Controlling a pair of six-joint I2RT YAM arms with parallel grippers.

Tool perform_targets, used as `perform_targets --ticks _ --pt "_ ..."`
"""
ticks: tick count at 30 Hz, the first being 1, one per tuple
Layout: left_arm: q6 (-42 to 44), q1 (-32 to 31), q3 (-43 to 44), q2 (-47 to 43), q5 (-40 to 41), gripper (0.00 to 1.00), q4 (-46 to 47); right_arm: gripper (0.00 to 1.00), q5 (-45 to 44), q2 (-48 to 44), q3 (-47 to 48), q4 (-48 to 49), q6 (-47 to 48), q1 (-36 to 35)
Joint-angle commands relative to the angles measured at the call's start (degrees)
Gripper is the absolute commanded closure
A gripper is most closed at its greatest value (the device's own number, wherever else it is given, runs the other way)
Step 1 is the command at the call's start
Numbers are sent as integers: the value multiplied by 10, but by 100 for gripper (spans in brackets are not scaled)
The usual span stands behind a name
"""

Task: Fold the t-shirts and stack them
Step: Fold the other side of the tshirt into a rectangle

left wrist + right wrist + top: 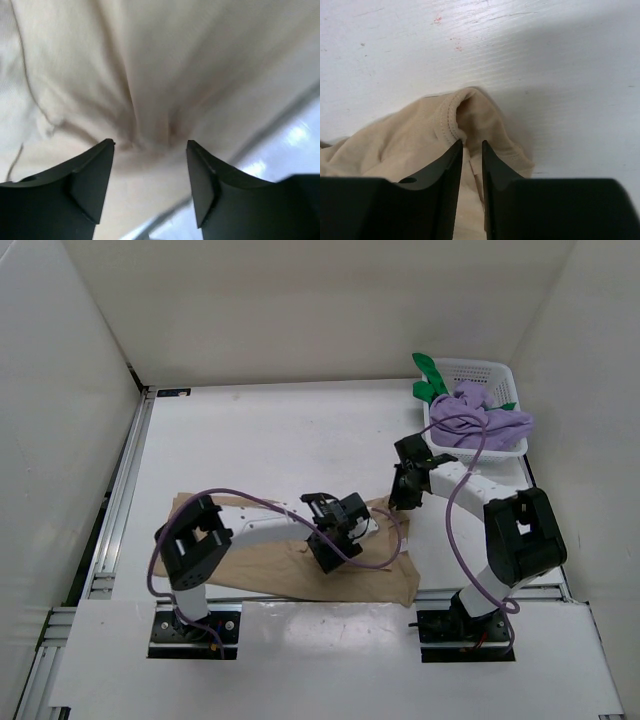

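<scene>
The tan t-shirt (265, 565) lies spread across the near part of the white surface (260, 440), between the two arm bases, its front edge close to the near edge of the surface. Behind it, bare surface runs to the back wall and to the metal rail (118, 500) on the left. The white mesh basket (492, 370) sits in the far right corner. The light purple t-shirt (490, 425) is heaped in it and spills over its right rim, and the green t-shirt (430, 382) hangs over its left end.

The left hand (150, 146) hovers low over the tan cloth, its dark wedge-shaped fingers (95, 175) spread. A soft pleat of the cloth gathers just beyond the tips.

The right hand (472, 146) is at the shirt's right edge, where a ribbed, stitched hem curls into a small hump on the scuffed painted surface. Its fingers are almost together, leaving a narrow slit. I cannot tell whether any cloth is caught in it.
</scene>
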State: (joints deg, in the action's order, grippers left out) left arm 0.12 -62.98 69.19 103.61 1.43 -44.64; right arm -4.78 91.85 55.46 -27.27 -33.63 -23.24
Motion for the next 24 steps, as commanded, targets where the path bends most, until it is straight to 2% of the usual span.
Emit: perform_targets --ticks 1,3,4,6,7,10,11,12,13,14,16,17,20,24 --pt "-1 45 9 -106 -45 29 -25 72 -25 -35 30 -33 13 3" --pt "-1 96 14 -134 -79 29 -57 72 -31 -52 35 -59 2 3" --pt "-1 162 19 -158 -85 29 -67 72 -37 -68 40 -66 -4 3" --pt "-1 236 4 -180 -74 29 -80 72 -37 -84 40 -77 -14 3" --pt "-1 308 -7 -203 -59 29 -80 72 -37 -91 40 -77 -21 -3" --pt "-1 405 -77 -255 39 31 -50 72 -31 -91 47 -82 -21 -30" --pt "-1 470 -113 -265 60 32 -41 73 -26 -84 47 -82 -21 -37" --pt "-1 508 -125 -274 73 34 -34 73 -26 -73 52 -82 -21 -50" --pt "-1 547 -130 -274 68 34 -33 73 -21 -73 52 -82 -21 -56" --pt "-1 624 -130 -274 56 35 -33 73 -21 -63 52 -82 -27 -66" --pt "-1 694 -108 -267 3 35 -33 73 -21 -55 47 -82 -27 -74" --pt "-1 751 -80 -250 -18 35 -42 74 -21 -55 47 -82 -27 -74" --pt "-1 828 -40 -203 -85 34 -55 74 -21 -61 32 -77 -27 -88" --pt "-1 852 -12 -143 -112 30 -61 74 -21 -83 1 -77 -21 -106"
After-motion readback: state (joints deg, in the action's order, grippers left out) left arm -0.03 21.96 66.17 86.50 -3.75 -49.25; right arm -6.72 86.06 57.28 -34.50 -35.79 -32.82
